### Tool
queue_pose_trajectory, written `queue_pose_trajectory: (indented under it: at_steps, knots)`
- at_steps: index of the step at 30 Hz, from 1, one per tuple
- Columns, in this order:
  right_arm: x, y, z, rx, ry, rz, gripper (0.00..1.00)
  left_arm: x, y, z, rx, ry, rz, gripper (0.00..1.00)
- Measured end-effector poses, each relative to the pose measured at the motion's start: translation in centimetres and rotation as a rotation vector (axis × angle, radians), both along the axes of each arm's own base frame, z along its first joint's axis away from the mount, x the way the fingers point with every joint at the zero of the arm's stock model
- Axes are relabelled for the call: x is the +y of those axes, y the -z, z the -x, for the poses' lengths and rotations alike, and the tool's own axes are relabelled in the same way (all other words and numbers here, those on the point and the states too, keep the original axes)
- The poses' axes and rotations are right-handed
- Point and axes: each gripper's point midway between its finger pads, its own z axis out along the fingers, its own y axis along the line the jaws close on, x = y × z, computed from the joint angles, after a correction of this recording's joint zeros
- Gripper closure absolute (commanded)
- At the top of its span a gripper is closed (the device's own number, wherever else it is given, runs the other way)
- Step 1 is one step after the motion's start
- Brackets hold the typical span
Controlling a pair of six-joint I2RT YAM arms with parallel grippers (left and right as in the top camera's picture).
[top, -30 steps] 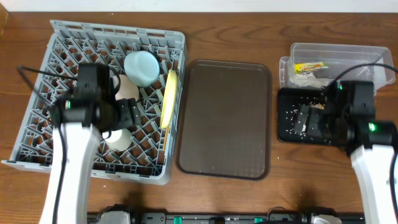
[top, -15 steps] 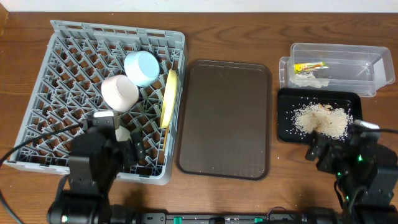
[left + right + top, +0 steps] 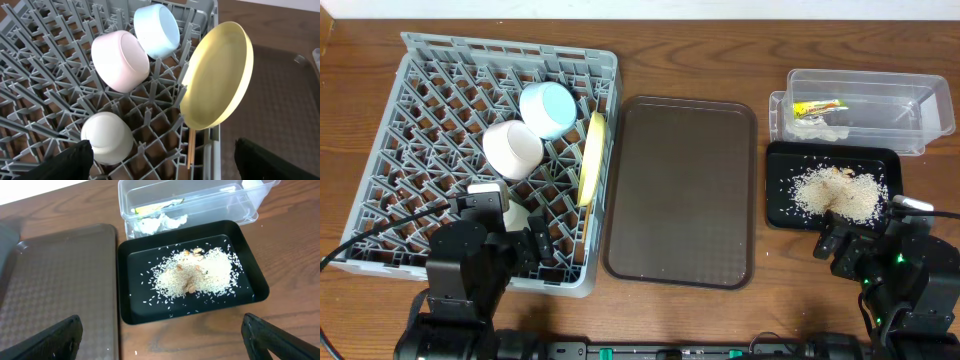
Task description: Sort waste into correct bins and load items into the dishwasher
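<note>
The grey dish rack [image 3: 420,60] holds a light blue bowl [image 3: 547,108], a pinkish-white bowl [image 3: 512,148], a yellow-green plate [image 3: 588,158] on edge, a white cup [image 3: 107,137] and chopsticks [image 3: 190,147]. The clear tub [image 3: 880,95] holds the wrapper [image 3: 818,106] and tissue [image 3: 817,126]. The black tray [image 3: 780,210] holds the food scraps [image 3: 840,192]. My left gripper [image 3: 530,248] is open and empty over the rack's front right corner. My right gripper [image 3: 845,245] is open and empty, just in front of the black tray.
A brown serving tray [image 3: 680,190] lies bare between the rack and the bins. A few stray grains lie on the wood in front of the black tray [image 3: 131,315]. Both arms sit at the table's front edge.
Both arms have pulled back from the rack and the black tray to the table's front edge. In the last half second they have barely moved.
</note>
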Motion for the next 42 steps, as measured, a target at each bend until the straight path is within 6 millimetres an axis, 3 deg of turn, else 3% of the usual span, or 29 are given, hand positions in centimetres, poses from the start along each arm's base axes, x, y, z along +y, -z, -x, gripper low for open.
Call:
queue_pose_trajectory:
  at_steps: [12,18,28,35,39,42]
  knots:
    - [-0.4,0.8,0.7,0.022,0.018,0.016,0.01,0.0,0.0,0.0,0.000,0.000,0.000,0.09]
    - [0.2,-0.9,-0.2,-0.215,-0.037,0.070,0.01,0.0,0.1,0.0,0.001,0.000,-0.001,0.09]
    - [2.0,-0.4,-2.2,-0.601,-0.111,0.077,0.01,0.0,0.1,0.0,0.003,0.000,-0.001,0.09]
    - [3.0,2.0,-4.0,-0.710,-0.164,0.066,0.01,0.0,0.2,0.0,0.004,0.000,-0.001,0.09]
    - [3.3,6.3,-4.4,-0.588,-0.191,0.073,0.01,0.0,0.2,0.0,0.004,0.000,-0.001,0.10]
    - [3.5,6.8,-4.4,-0.570,-0.209,0.087,0.01,0.0,0.2,0.0,0.004,0.000,-0.001,0.09]
